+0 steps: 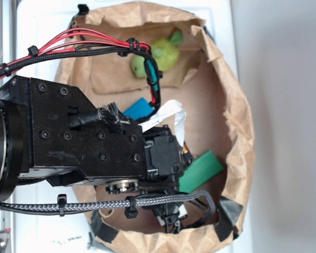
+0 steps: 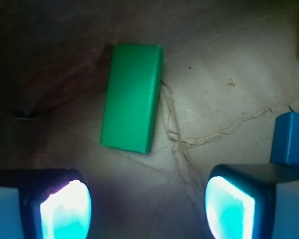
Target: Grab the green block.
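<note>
Gripper (image 2: 148, 209): fingers spread wide apart with nothing between them; the left pad (image 2: 65, 211) and the right pad (image 2: 228, 209) sit at the lower edge of the wrist view, glowing pale cyan.
Arm (image 1: 79, 139): black wrist housing and cable bundle reach in from the left of the exterior view and cover much of the bag's floor.
Green block (image 2: 132, 97): lies flat on the brown paper floor, apart from both pads, ahead of the open gap and nearer the left pad than the right; its long axis runs roughly along the direction of reach, slightly tilted. In the exterior view it shows as a green slab (image 1: 201, 171) just beyond the gripper, close to the bag's right wall.
Handling, judged: appears rigid, smooth-faced and light; the smooth sides may slip under a weak pinch, yet crushing seems unlikely.
Grasp site, judged: the two long side faces near mid-length, since the narrow width fits easily within the open gap; the gripper would need to shift left and forward to centre on it.
Paper bag (image 1: 237, 113): crumpled brown walls enclose the workspace; floor creases run beside the block's right edge.
Blue block (image 2: 291, 137): at the right edge of the wrist view, well apart from the green one.
Plush toy (image 1: 160, 55): fuzzy yellow-green, far end of the bag.
</note>
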Robot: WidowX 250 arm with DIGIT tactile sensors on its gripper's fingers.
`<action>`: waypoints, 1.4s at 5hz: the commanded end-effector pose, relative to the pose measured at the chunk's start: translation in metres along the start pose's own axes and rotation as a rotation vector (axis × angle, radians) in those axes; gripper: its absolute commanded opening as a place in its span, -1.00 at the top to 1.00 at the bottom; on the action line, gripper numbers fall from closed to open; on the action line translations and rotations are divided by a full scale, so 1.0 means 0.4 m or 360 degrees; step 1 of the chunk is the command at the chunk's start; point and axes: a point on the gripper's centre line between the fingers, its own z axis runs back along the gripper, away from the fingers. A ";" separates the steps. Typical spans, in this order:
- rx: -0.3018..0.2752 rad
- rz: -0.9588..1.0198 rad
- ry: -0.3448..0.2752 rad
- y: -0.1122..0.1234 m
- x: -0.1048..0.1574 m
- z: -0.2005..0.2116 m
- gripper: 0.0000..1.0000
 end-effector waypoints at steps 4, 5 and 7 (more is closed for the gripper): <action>-0.0069 -0.0113 -0.0182 -0.032 0.017 0.072 -1.00; -0.0069 -0.0113 -0.0182 -0.032 0.017 0.072 -1.00; -0.0095 -0.0044 -0.0213 -0.025 0.031 0.038 -1.00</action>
